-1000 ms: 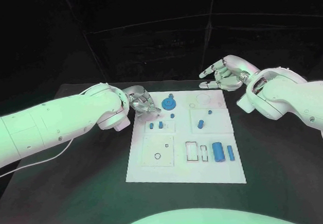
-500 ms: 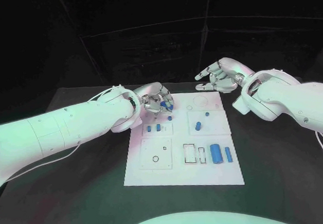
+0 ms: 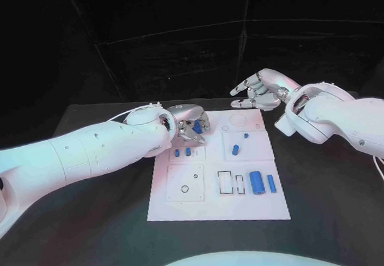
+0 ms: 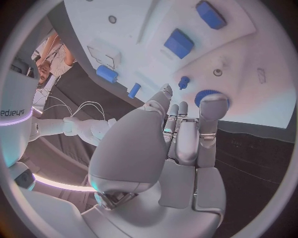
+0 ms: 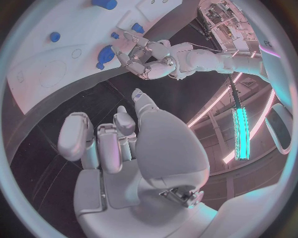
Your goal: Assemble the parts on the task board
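Both robot hands (image 3: pixel 189 126) (image 3: pixel 258 90) empty, fingers apart

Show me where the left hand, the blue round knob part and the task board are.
left hand (image 3: pixel 189 124), head view, on its silver back.
blue round knob part (image 4: pixel 205 95), left wrist view, on its ridged rim.
task board (image 3: pixel 217 206), head view, on bare near edge.

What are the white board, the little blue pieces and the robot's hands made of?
The task board looks like matte white plastic or painted sheet: flat and even, without glare. The blue parts seem to be moulded plastic, uniform in colour with a soft sheen. The left hand and right hand look like silvery metal or metallic-coated plastic, smooth with satin highlights; which one, I cannot tell.
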